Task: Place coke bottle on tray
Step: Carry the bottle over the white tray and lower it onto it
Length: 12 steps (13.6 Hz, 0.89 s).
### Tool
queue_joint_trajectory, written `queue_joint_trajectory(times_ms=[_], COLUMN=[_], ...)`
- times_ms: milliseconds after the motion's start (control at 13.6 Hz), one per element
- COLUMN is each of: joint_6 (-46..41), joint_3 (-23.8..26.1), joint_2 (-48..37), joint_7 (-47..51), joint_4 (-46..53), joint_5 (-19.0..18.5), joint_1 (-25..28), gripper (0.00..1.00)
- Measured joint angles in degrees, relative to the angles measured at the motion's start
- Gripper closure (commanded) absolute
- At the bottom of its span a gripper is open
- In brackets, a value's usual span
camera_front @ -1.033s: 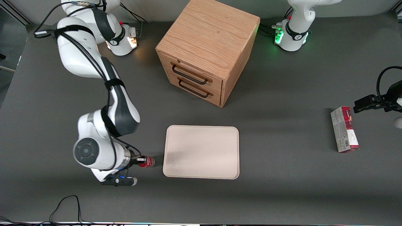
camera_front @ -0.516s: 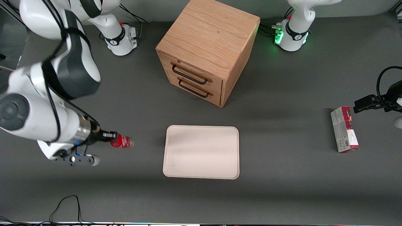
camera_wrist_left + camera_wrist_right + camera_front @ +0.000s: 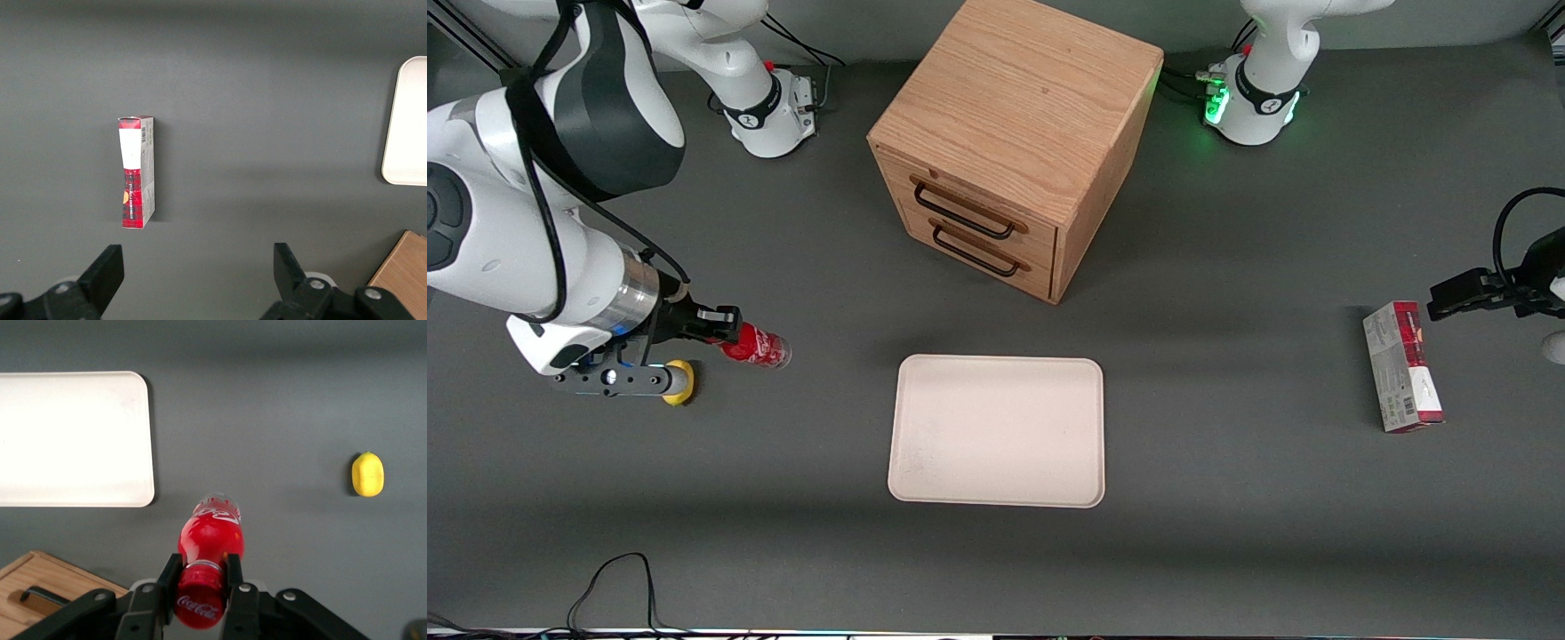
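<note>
My gripper [image 3: 720, 333] is shut on the coke bottle [image 3: 758, 347], a tiny red bottle with a red cap, and holds it by the neck above the table toward the working arm's end. In the right wrist view the fingers clamp the cap end of the bottle [image 3: 209, 543] at the gripper [image 3: 200, 577]. The cream-beige tray [image 3: 997, 430] lies flat in the middle of the table, well apart from the bottle. It also shows in the right wrist view [image 3: 72, 439] and in the left wrist view [image 3: 407, 127].
A yellow lump [image 3: 679, 384] lies on the table under the wrist, also in the right wrist view [image 3: 367, 474]. The wooden drawer cabinet [image 3: 1014, 142] stands farther from the camera than the tray. A red-and-grey carton [image 3: 1401, 366] lies toward the parked arm's end.
The gripper has lifted the bottle from beside the tray's edge and carried it up and away from the tray, farther from the camera. The yellow lump has come into view.
</note>
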Motion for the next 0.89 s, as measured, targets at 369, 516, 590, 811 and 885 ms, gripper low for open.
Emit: queue_joint_trajectory(times_ms=[369,516,590,811,885], joint_6=[7.2,12.1,14.0,17.8,17.9], joint_3=[0.9,1.0,1.0,0.9,0.9], joint_2=[18.4,23.9,25.6,28.4,29.1], joint_7=[14.0,17.4,18.4,18.9,18.9], joint_4=[16.8,19.9,20.7,21.5,21.6], joint_5=[0.1,0.1,0.1,0.1,0.0], joint_1=[3.2,5.3,5.9,6.4,6.7], gripper=[1.00,1.00,1.00,1.00,1.00])
